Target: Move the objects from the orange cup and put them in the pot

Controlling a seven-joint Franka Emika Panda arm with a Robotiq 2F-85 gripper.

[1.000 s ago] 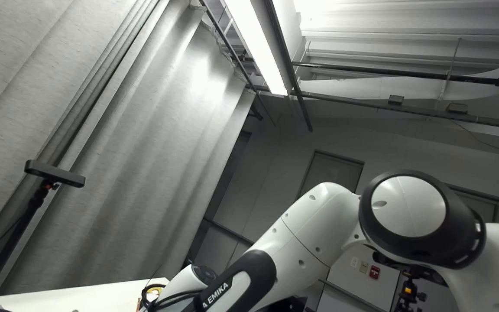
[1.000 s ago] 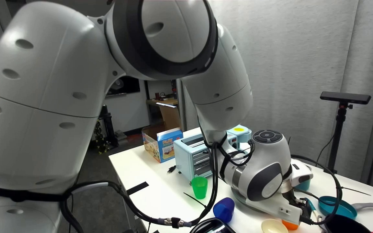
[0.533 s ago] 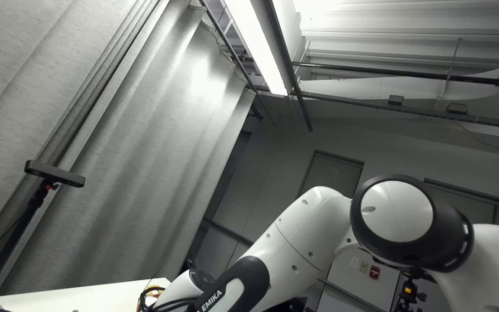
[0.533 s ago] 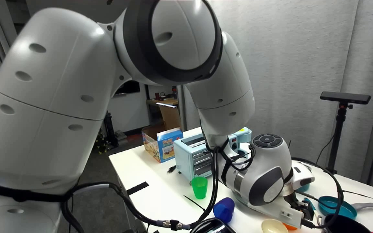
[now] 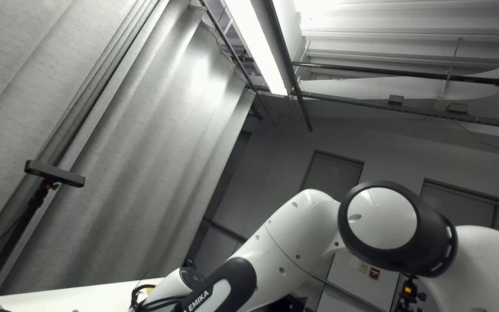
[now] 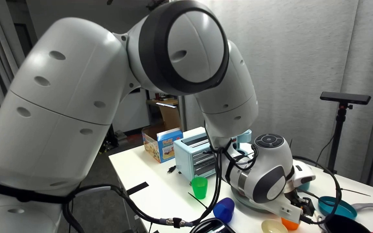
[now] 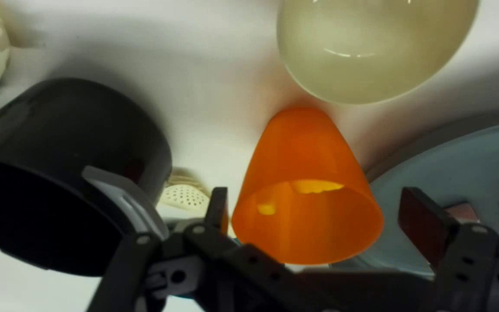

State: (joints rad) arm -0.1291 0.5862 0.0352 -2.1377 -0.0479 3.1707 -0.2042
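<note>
While the jaws stand apart, the wrist view shows the orange cup (image 7: 303, 164) between them, near the pot (image 7: 80, 125).

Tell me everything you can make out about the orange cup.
The orange cup is smooth, tapered and plastic-looking, standing upright on the white table with its wider mouth up. Something yellow shows inside, too unclear to name. It sits between the dark pot and the blue-grey plate, near the cream bowl. In the wrist view, open jaws flank it, one clearly apart, the other possibly touching.
</note>
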